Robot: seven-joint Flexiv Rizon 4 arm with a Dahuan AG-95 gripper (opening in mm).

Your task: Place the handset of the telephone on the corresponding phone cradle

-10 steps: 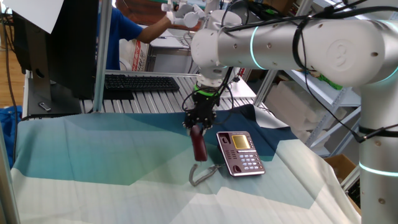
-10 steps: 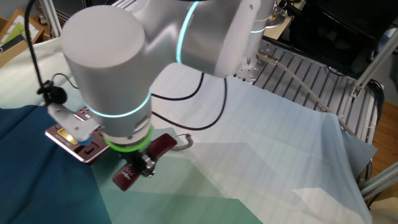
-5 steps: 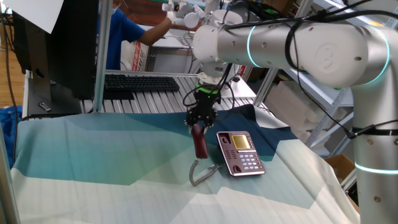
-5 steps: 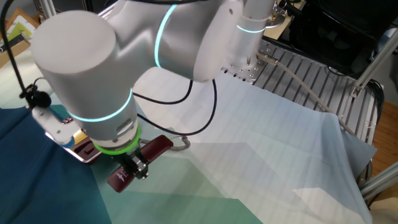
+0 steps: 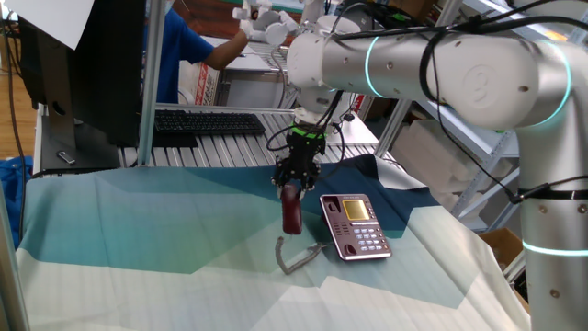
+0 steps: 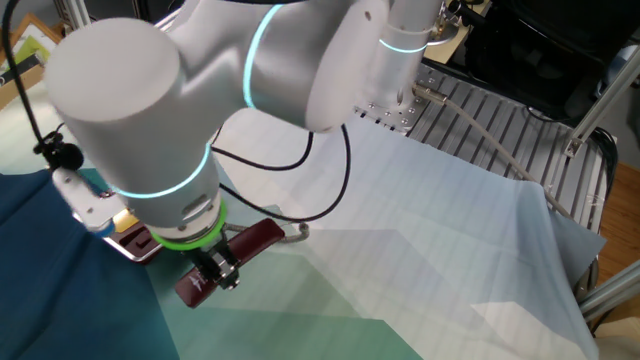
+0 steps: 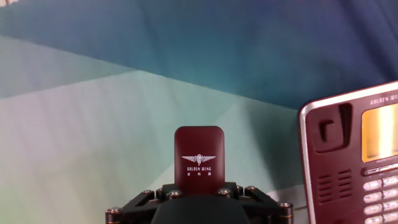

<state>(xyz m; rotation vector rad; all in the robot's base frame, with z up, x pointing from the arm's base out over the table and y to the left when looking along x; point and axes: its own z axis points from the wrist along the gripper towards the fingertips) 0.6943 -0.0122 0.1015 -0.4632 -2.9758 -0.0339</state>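
The dark red handset [image 5: 292, 211] hangs just above the cloth, held in my gripper [image 5: 291, 184], which is shut on its upper part. Its grey coiled cord [image 5: 296, 258] trails down onto the cloth toward the telephone [image 5: 355, 225], a maroon base with silver keys and a yellowish display, lying just right of the handset. In the other fixed view the handset [image 6: 228, 257] sticks out both sides of my gripper [image 6: 217, 270], and the arm hides most of the telephone [image 6: 133, 244]. The hand view shows the handset's end [image 7: 199, 158] pointing away, with the telephone's empty cradle [image 7: 333, 146] to the right.
A black keyboard [image 5: 209, 122] lies on the metal rack behind the cloth. A dark monitor [image 5: 78, 64] stands at the back left, and a person in blue [image 5: 193, 41] is behind it. The blue-green cloth [image 5: 156, 221] covers the table.
The handset, still gripped, has shifted slightly and hangs a little straighter; its cord has dragged a bit left on the cloth.
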